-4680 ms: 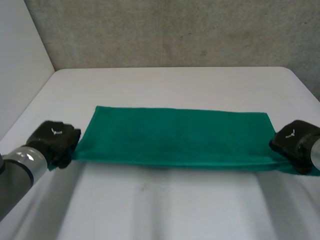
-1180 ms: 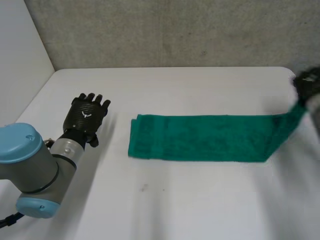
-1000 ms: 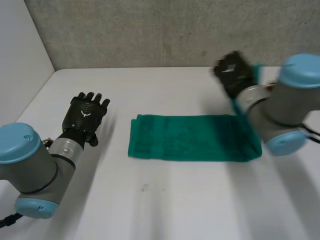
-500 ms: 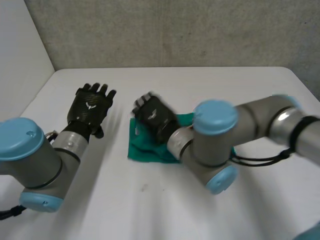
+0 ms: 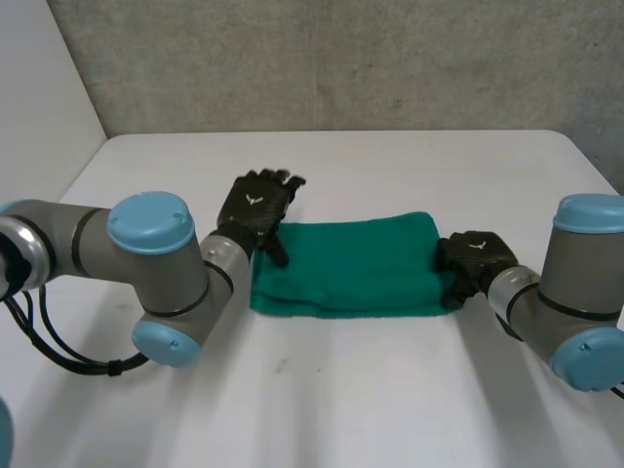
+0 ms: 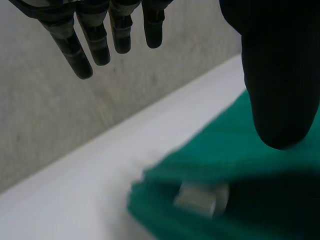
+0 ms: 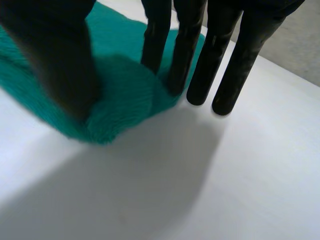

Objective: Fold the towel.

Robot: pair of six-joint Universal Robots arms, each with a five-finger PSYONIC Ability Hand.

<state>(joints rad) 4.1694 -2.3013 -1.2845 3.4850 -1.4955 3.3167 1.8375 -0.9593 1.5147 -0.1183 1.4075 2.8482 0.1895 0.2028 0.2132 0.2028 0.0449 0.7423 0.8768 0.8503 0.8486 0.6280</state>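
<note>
White table (image 5: 322, 409) against a grey concrete wall (image 5: 341, 58)

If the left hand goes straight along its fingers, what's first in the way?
Nothing close: the left hand points past the towel, over bare table, toward the grey wall. Height unclear.

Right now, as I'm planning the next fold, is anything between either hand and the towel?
Nothing visible is. The left hand is above the towel's left end with straight fingers, and the right hand is touching its right end.
</note>
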